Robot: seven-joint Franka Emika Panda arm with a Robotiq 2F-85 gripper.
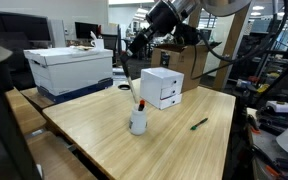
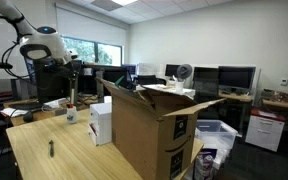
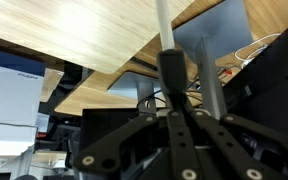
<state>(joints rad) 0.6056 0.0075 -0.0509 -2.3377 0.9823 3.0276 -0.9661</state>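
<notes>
My gripper is shut on a long, thin pale stick; it sticks straight out from between the fingers. In an exterior view the gripper hangs in the air above the far left part of the wooden table. It is well above a white cup that holds a red-tipped marker. A dark marker lies flat on the table to the right of the cup. In an exterior view the gripper is above the cup.
A white three-drawer box stands on the table behind the cup. A white storage bin sits at the left. A large open cardboard box stands on the table. Desks, monitors and chairs surround it.
</notes>
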